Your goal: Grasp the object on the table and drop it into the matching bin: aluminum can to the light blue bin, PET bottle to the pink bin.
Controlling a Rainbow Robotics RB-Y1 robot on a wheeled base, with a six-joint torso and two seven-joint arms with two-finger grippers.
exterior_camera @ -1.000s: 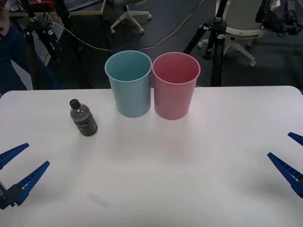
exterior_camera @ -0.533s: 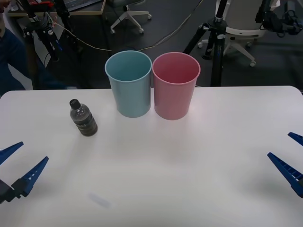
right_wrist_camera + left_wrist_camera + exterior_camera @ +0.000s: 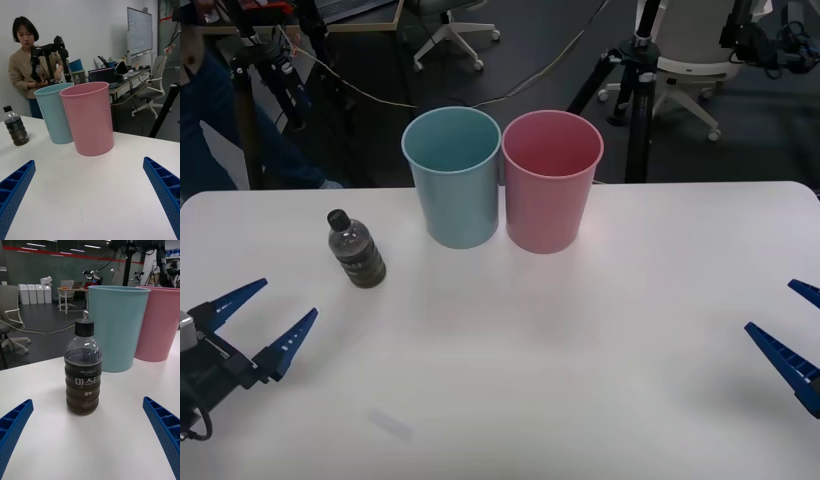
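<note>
Left gripper (image 3: 265,312) faces the upright PET bottle (image 3: 356,249), jaws wide; right gripper (image 3: 792,322) likewise wide.

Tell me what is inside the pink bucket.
Nothing shows inside the tall round pink plastic bucket: the front view shows bare inner wall below its rim. Its floor is hidden by the near wall.

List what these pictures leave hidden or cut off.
- Bottoms of the blue bin and pink bin: front view, their own walls hide the floors, so contents unknown.
- Right gripper: front view, cut off by the right edge.
- Small print on the bottle label: left wrist view, too small.
- Left gripper is open, short of the bottle.
</note>
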